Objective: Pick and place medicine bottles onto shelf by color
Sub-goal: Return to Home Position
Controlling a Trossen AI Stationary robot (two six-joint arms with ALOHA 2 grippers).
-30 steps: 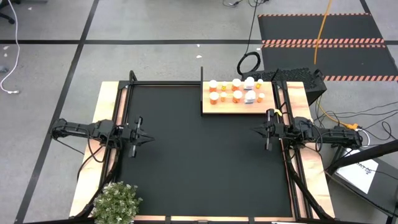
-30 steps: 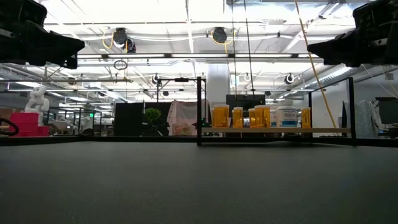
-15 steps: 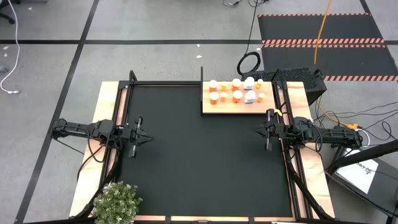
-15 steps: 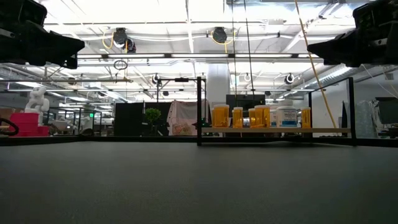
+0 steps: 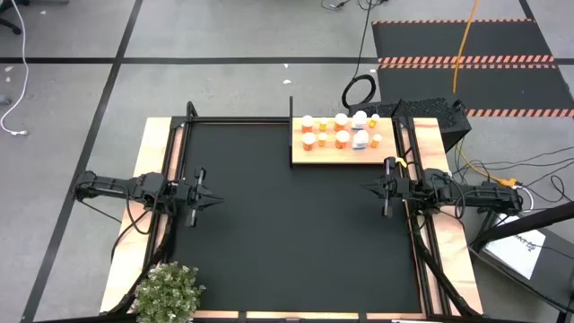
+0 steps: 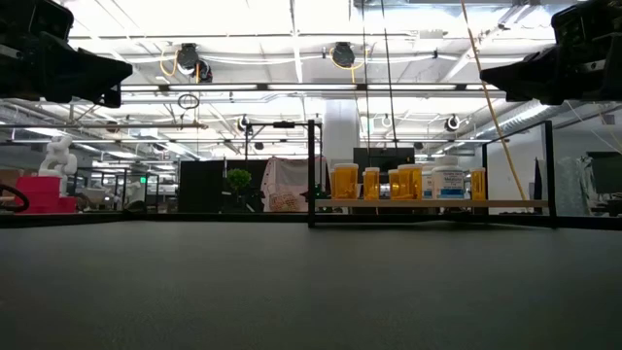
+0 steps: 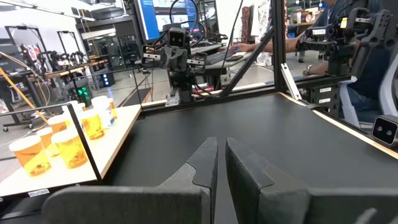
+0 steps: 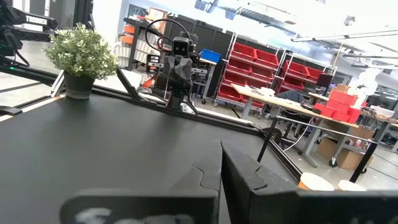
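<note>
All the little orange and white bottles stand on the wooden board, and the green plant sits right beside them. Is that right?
No. The small orange and white medicine bottles do stand on the light-wood shelf board, but the green potted plant sits at the opposite corner, far from them. The high view shows it.

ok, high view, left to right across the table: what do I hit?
Potted plant → left gripper, shut → bare black mat → right gripper, shut. The shelf with the medicine bottles lies mostly in the same stretch as the bare mat, so it is left out.
</note>
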